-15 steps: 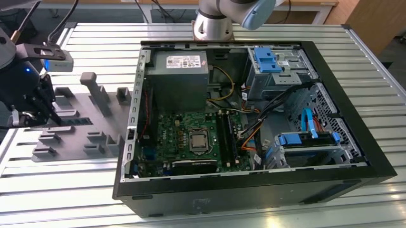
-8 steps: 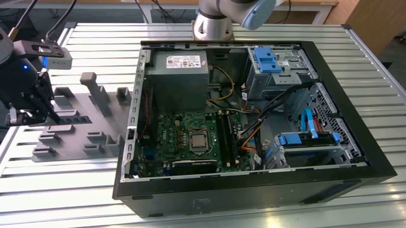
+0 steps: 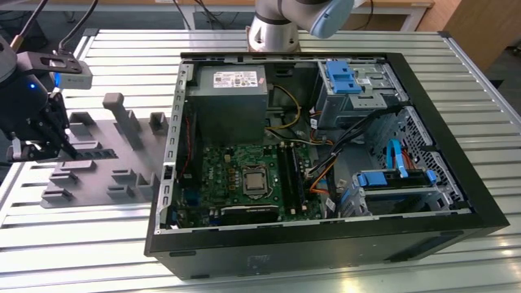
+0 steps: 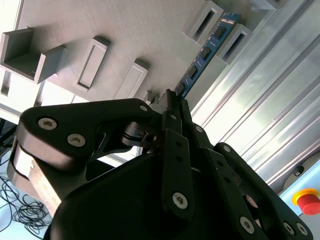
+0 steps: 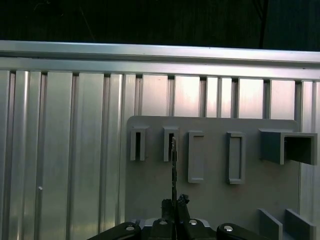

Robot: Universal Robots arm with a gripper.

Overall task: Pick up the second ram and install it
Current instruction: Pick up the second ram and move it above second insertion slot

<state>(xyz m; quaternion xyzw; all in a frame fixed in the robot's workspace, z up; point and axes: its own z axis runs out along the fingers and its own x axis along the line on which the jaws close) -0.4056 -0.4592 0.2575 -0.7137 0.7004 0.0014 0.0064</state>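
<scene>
Grey holder tray (image 4: 125, 30) sits below the second ram (image 4: 205, 50), gripper (image 4: 172, 97) pinched on its end; I'd lift straight, no twisting

At the exterior view's left the arm's wrist (image 3: 28, 104) points downward, jaws pinched close together.
</scene>
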